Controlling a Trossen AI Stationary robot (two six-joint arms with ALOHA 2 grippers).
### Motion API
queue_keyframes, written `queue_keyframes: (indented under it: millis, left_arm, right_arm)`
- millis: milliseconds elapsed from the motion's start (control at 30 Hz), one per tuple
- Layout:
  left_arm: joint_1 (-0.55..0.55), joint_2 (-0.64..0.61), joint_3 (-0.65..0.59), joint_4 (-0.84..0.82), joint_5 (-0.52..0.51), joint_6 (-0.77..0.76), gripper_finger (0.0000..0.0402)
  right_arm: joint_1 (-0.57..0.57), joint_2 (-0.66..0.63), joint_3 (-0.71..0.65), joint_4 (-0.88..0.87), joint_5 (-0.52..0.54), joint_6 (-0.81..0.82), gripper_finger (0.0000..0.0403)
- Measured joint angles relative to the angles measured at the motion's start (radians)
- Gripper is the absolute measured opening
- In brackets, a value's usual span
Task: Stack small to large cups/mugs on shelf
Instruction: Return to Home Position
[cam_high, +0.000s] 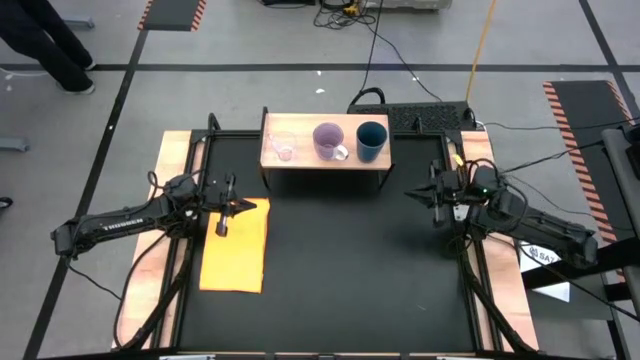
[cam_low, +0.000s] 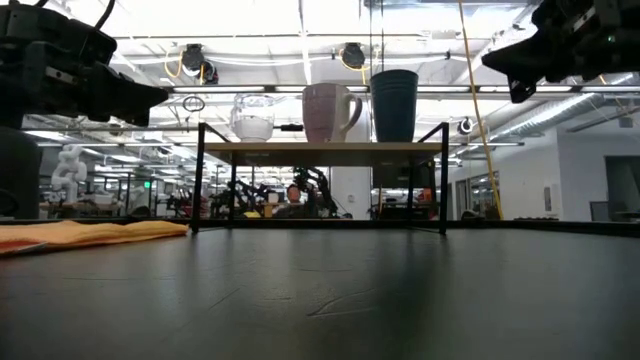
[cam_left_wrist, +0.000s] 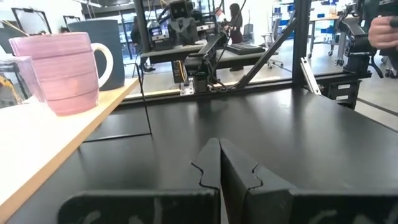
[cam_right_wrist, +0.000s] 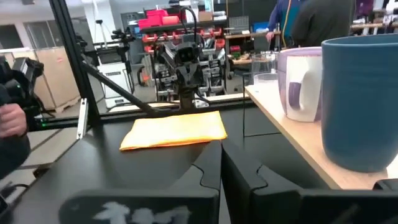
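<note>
Three vessels stand upright in a row on the light-wood shelf at the table's far middle: a tiny clear glass cup at its left, a light purple mug with a pale handle in the middle, a dark teal-blue cup at its right. They also show in the low view: the glass, the mug, the teal cup. My left gripper is shut and empty above the table's left part, over the mat's far edge. My right gripper is shut and empty at the right.
A flat yellow-orange mat lies on the black table top at the left. The shelf stands on thin black legs. Wooden side boards flank the table. A person's legs show at the far left beyond the table.
</note>
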Motion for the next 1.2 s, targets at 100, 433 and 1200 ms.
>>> queue_keyframes:
  millis: [100, 433, 1200]
  left_arm:
    - [0.0, 0.0, 0.0, 0.001, -0.001, 0.007, 0.0001]
    - [0.0, 0.0, 0.0, -0.017, -0.049, 0.03, 0.0001]
    - [-0.083, 0.0, 0.0, 0.035, -0.047, 0.04, 0.0001]
  right_arm:
    - [0.0, 0.0, -0.035, 0.049, -0.003, -0.011, 0.0]
    - [0.0, 0.0, -0.123, 0.084, -0.011, -0.035, 0.0]
    - [0.011, 0.002, -0.266, 0.395, -0.189, 0.002, 0.0]
